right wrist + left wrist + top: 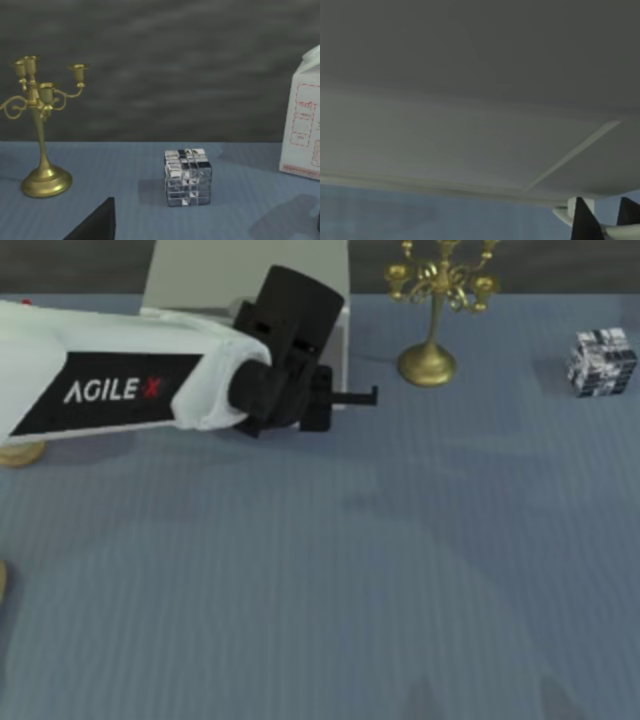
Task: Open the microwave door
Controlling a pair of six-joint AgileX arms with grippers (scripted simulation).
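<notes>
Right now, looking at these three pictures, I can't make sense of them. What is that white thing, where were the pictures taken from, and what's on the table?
The white thing is a robot arm, the left one of a pair. One picture looks down from above the table; the other two come from cameras on each arm's wrist.

From above, the left gripper reaches along the front of the microwave at the table's far edge. Its wrist picture shows the fingertips at a pale bar, likely the handle of the microwave door; whether they grip it I cannot tell.

Also on the blue table stand a gold candlestick and a mirrored puzzle cube. The right wrist picture adds a white carton. The right arm stays out of the overhead picture.
</notes>
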